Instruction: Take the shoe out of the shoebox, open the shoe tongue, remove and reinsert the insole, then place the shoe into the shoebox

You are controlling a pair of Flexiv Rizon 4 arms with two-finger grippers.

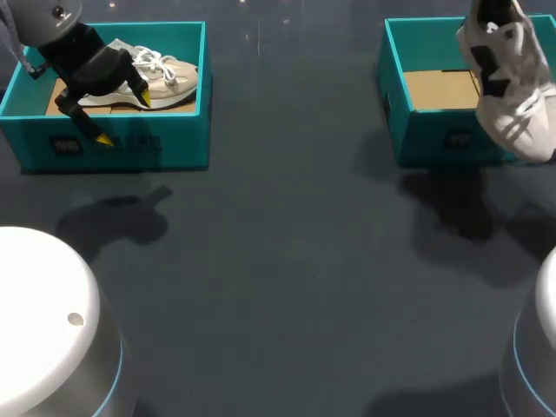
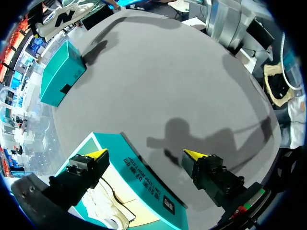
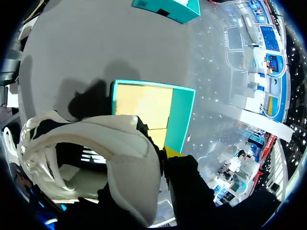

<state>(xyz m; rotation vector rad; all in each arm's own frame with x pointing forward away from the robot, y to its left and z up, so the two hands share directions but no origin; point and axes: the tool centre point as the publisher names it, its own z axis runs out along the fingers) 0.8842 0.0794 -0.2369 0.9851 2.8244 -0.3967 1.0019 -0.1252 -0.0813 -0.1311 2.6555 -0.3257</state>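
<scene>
Nearest in the head view, two white rounded arm bases fill the lower corners, the left base (image 1: 43, 321) and the right base (image 1: 539, 347). Beyond them lies the dark worktop (image 1: 287, 261), which carries the shadows of the arms.

Farther on I count two teal shoeboxes, both open, and two shoes. The left shoebox (image 1: 174, 143) stands in the upper left of the frame and the right shoebox (image 1: 417, 143) in the upper right, well apart. Each has one small dark label on its front wall, and the writing there is too small to read. In the left wrist view this wall of the left shoebox (image 2: 144, 187) also shows a line of dark print.

The beige shoe (image 1: 174, 82), with white laces, lies inside the left shoebox. The left fingers (image 1: 130, 82) hang over this box, wide apart and holding nothing. One yellow tip is in the air above the box, and the other is in the air outside the front wall. In the left wrist view the left fingers (image 2: 91, 165) are spread above that wall.

The white shoe (image 1: 508, 78), with black patches, hangs in the air over the right end of the right shoebox, whose brown cardboard floor shows. In the right wrist view the right fingers (image 3: 172, 152) are clamped on the heel collar of the white shoe (image 3: 120, 139). Only one yellow tip shows; the other is hidden behind the collar. The right shoebox (image 3: 180, 120) lies ahead of them.
</scene>
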